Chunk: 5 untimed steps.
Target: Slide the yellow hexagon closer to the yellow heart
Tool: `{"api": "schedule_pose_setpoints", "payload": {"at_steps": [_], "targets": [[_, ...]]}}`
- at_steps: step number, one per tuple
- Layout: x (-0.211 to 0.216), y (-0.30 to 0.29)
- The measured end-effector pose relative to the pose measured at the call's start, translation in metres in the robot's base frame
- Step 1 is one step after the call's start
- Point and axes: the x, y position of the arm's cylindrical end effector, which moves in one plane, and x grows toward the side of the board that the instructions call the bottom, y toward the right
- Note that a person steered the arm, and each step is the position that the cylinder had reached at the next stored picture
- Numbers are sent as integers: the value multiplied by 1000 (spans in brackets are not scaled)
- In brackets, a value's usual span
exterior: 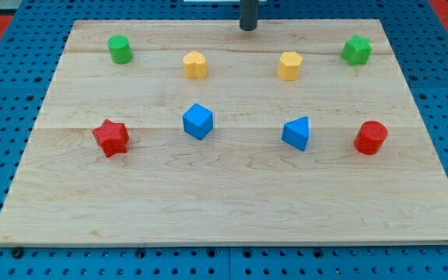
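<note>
The yellow hexagon (289, 65) sits in the upper row of the wooden board, right of centre. The yellow heart (195, 64) sits in the same row, left of centre, well apart from the hexagon. My tip (248, 28) is at the view's top near the board's far edge, between the two yellow blocks and above them, touching neither.
A green cylinder (120, 49) is at the upper left and a green star (356, 50) at the upper right. In the lower row stand a red star (111, 138), a blue cube (197, 121), a blue wedge-like block (296, 133) and a red cylinder (371, 138). The wooden board (224, 210) lies on a blue pegboard.
</note>
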Motion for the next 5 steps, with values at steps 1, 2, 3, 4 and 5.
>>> {"api": "schedule_pose_setpoints", "payload": {"at_steps": [1, 2, 3, 4, 5], "targets": [[0, 0], [2, 12], [25, 56], [50, 89], [76, 87]]}}
